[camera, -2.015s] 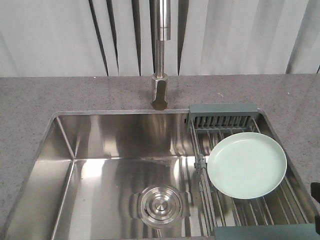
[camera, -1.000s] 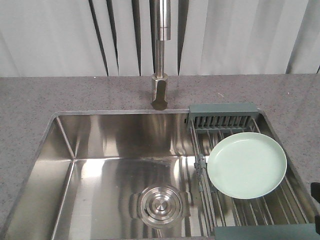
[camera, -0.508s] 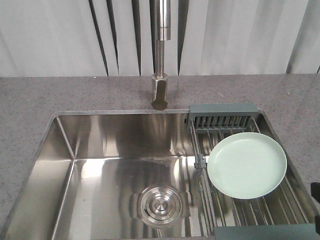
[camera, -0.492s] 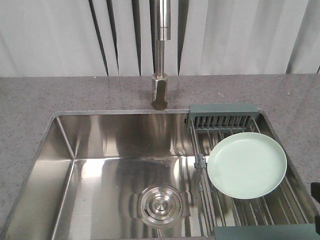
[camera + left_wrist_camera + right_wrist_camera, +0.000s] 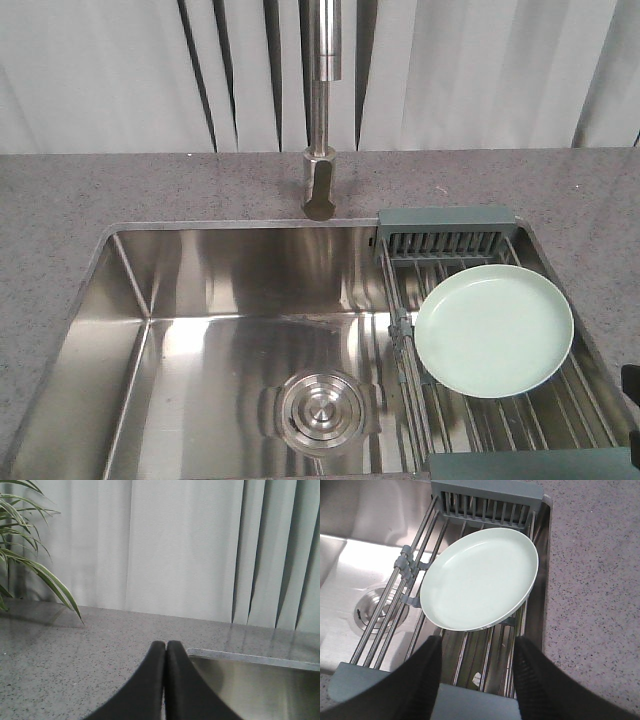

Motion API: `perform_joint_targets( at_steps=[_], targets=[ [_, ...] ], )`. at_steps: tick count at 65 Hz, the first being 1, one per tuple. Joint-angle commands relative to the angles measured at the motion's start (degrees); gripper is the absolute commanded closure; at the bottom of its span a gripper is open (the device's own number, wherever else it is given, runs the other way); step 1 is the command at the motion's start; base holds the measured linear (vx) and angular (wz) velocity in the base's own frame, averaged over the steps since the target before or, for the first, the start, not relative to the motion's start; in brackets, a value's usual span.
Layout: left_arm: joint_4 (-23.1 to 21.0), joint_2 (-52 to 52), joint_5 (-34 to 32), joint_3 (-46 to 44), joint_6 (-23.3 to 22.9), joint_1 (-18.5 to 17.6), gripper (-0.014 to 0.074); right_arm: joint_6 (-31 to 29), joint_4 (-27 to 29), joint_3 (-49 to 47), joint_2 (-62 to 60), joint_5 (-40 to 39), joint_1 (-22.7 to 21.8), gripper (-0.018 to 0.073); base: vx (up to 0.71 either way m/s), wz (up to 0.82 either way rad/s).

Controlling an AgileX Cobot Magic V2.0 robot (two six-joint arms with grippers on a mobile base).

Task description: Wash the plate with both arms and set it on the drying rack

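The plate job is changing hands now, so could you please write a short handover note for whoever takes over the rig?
Left gripper: shut, empty, over the countertop beside the sink's left rim.
Right gripper: open, empty, above the near end of the drying rack.
Plate: lying face up on the rack rods, on the sink's right side, touched by neither gripper.
Done: cannot tell whether it has been washed; no water runs from the faucet.
Left: confirm washing; otherwise nothing is held.
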Motion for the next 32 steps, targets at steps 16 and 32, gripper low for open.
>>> perform_joint_targets(
  at_steps=[16, 32],
  targets=[
    [-0.1, -0.8, -4.5, -1.3, -0.4, 0.0, 0.0603, -0.5, -1.6, -1.5, -0.5, -4.0, -0.2, 0.023, 0.0, 0.0],
    [-0.1, -0.8, -4.5, -1.3, -0.4, 0.0, 0.0603, 1.5, 1.2, 4.8, -6.7, -13.2, -5.0, 0.0339, 0.0, 0.0]
  ],
)
